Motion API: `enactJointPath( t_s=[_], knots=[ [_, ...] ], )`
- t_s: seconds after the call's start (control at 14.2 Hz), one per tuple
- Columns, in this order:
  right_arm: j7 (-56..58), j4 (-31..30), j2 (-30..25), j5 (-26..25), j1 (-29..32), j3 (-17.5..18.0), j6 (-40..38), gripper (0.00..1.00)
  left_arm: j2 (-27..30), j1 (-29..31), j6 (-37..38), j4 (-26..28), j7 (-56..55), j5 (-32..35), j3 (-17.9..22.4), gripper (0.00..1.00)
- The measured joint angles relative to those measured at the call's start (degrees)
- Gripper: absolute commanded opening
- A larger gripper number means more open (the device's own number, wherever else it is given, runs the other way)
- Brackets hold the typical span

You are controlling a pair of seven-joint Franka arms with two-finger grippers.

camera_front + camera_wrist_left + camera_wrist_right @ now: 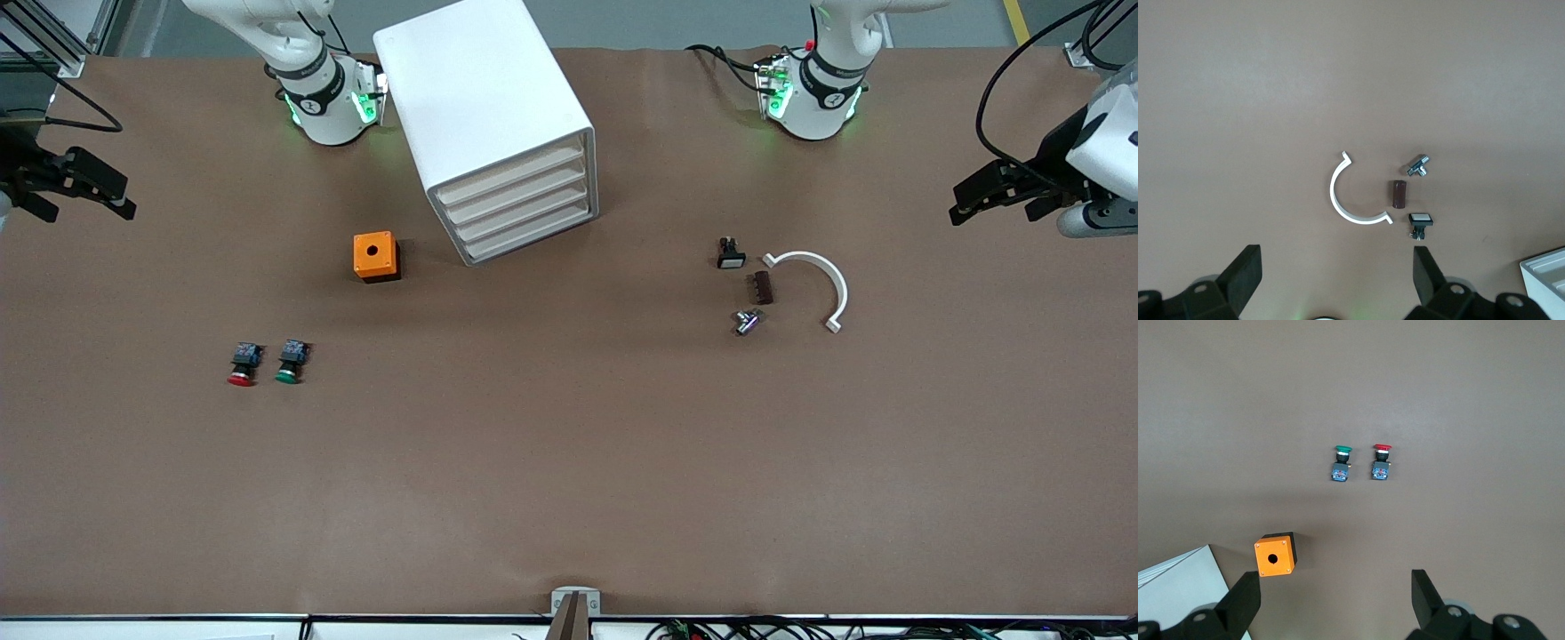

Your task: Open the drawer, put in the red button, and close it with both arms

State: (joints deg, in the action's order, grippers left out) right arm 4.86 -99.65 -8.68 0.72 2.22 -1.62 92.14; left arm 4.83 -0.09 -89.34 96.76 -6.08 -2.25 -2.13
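Red button (242,364) lying flat, cap toward front cam, w/ 1 green button (291,361) beside. All 4 drawers (516,200) shut. Left gripper (1000,191) & right gripper (76,182) parked at table ends, wide open, holding nothing.

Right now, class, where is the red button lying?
The red button lies on the table toward the right arm's end, beside the green button, nearer the front camera than the orange box.

Brown matte table (569,462) carries: boxy white four-drawer cabinet (484,116); orange box with hole (375,256); red-capped push button (243,364) beside green-capped push button (291,361); white plastic half-ring (822,283), small brown block (763,288), metal fitting (746,321), white-faced black switch (730,253) clustered toward left arm's end.
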Motion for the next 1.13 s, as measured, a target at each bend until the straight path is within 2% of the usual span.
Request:
enactJointPath(
  t_s=[0.42,0.63,0.92,1.13],
  knots=[
    [0.0,0.0,0.0,0.0,0.0,0.0,0.0,1.00,-0.7,0.1,1.0,-0.4,-0.1,0.0,0.2,1.00],
    [0.0,0.0,0.0,0.0,0.0,0.0,0.1,1.00,-1.5,0.1,4.8,-0.4,-0.1,0.0,0.2,1.00],
    [0.0,0.0,0.0,0.0,0.0,0.0,0.1,1.00,-7.7,-0.8,5.8,-0.3,-0.6,0.0,-0.8,1.00],
    [0.0,0.0,0.0,0.0,0.0,0.0,0.2,1.00,-13.7,-3.3,4.4,-0.6,-5.9,-0.5,-1.5,1.00]
  ],
)
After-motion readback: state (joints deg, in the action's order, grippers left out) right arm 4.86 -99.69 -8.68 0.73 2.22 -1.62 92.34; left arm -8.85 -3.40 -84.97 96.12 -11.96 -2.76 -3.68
